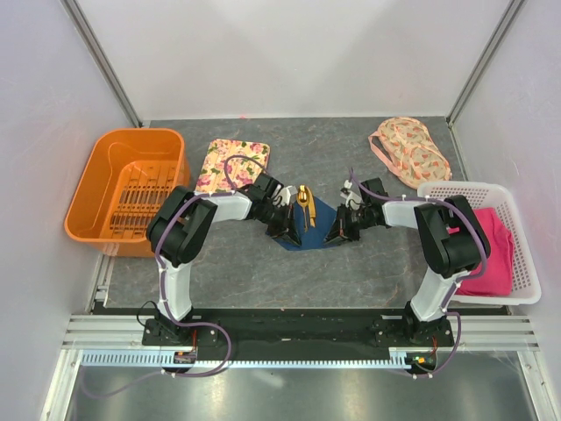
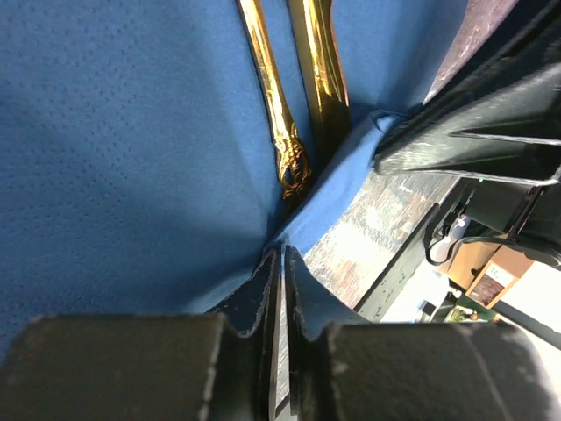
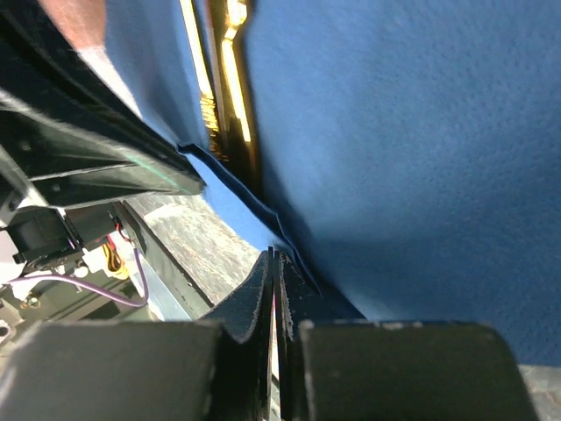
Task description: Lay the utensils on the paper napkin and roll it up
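The dark blue paper napkin (image 1: 308, 232) lies at the table's middle with the gold utensils (image 1: 304, 203) on it, the spoon's bowl pointing to the far side. My left gripper (image 1: 286, 230) is shut on the napkin's near left edge, which is lifted (image 2: 337, 189) beside the utensil handles (image 2: 279, 123). My right gripper (image 1: 339, 232) is shut on the near right edge. In the right wrist view the napkin (image 3: 394, 132) folds up against the utensils (image 3: 230, 83). Each wrist view shows the other gripper close by across the fold.
An orange basket (image 1: 127, 189) stands at the left. A floral tray (image 1: 232, 165) lies behind the left arm. A floral cloth (image 1: 409, 149) lies at the back right. A white basket (image 1: 465, 187) at the right holds a pink cloth (image 1: 493, 246).
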Available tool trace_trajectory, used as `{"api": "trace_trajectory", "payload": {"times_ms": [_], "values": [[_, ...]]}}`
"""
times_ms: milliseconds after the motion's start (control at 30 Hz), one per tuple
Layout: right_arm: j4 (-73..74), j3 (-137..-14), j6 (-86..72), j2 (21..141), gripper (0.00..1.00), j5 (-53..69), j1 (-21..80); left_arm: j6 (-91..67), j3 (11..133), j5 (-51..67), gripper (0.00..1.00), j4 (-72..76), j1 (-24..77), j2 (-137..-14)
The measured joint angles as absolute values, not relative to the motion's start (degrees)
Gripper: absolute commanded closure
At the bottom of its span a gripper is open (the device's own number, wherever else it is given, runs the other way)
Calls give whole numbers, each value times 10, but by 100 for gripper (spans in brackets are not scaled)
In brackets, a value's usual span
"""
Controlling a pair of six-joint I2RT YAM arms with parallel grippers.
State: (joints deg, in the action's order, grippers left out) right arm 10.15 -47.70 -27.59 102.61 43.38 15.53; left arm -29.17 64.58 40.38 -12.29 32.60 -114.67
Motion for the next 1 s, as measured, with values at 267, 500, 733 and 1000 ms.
{"api": "trace_trajectory", "payload": {"times_ms": [267,500,733,1000], "values": [[134,-491,-242,1018,95,426,155,-292,647,401,96,-130,326,-1147],[159,-491,-216,1023,96,421,143,-292,647,401,97,-132,326,-1147],[177,-491,-197,1026,96,424,126,-292,647,401,98,-132,326,-1147],[201,-491,-175,1026,96,432,105,-292,647,401,98,-132,326,-1147]]}}
